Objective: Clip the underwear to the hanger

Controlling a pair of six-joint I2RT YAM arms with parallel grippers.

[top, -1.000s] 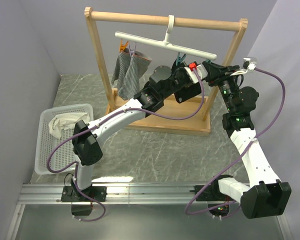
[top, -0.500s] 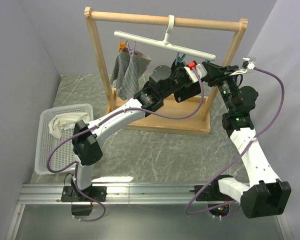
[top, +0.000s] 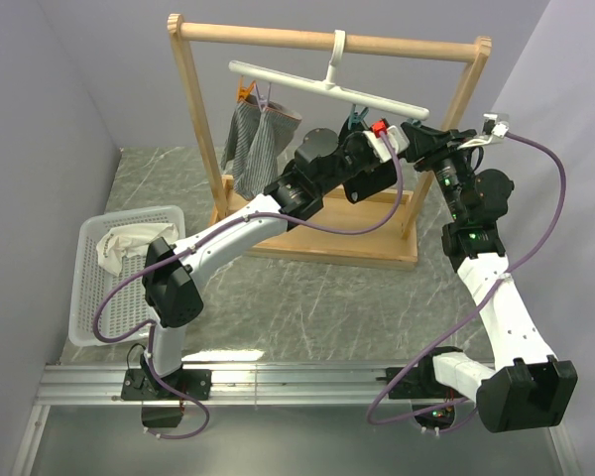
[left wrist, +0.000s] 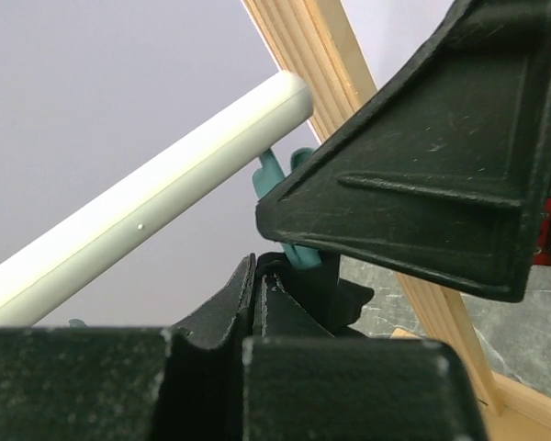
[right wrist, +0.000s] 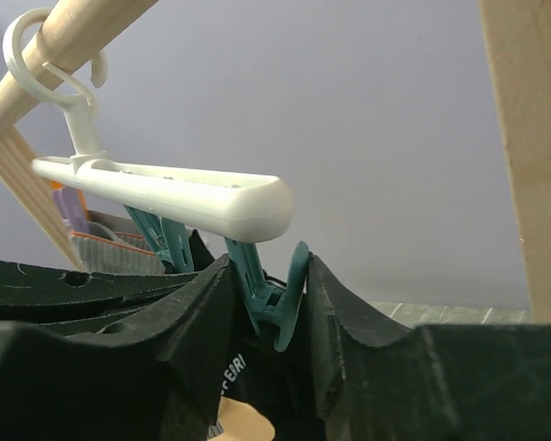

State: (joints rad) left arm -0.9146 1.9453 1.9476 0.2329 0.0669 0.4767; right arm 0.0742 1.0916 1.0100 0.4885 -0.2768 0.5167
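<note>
The white hanger [top: 327, 89] hangs by its hook from the wooden rack. My right gripper [top: 395, 139] is at the bar's right end, opening around the handles of a teal clip [right wrist: 274, 296], one finger on each side, midway [right wrist: 269, 276]. The black underwear [right wrist: 234, 377] hangs just under that clip. My left gripper [top: 362, 174] is shut on the underwear's edge [left wrist: 335, 292] and holds it up at the clip [left wrist: 280, 175], jaws pressed together [left wrist: 254, 276]. The hanger bar also shows in the left wrist view [left wrist: 147, 220] and the right wrist view [right wrist: 165, 195].
A grey striped garment [top: 253, 144] hangs from the hanger's left end by an orange clip [top: 244, 94]. The wooden rack [top: 327, 42] stands at the back. A white basket [top: 84, 288] with a cream cloth [top: 119, 246] sits at the left.
My left gripper has stayed in place with the underwear, at the teal clip. The right gripper has opened slightly around the clip.
</note>
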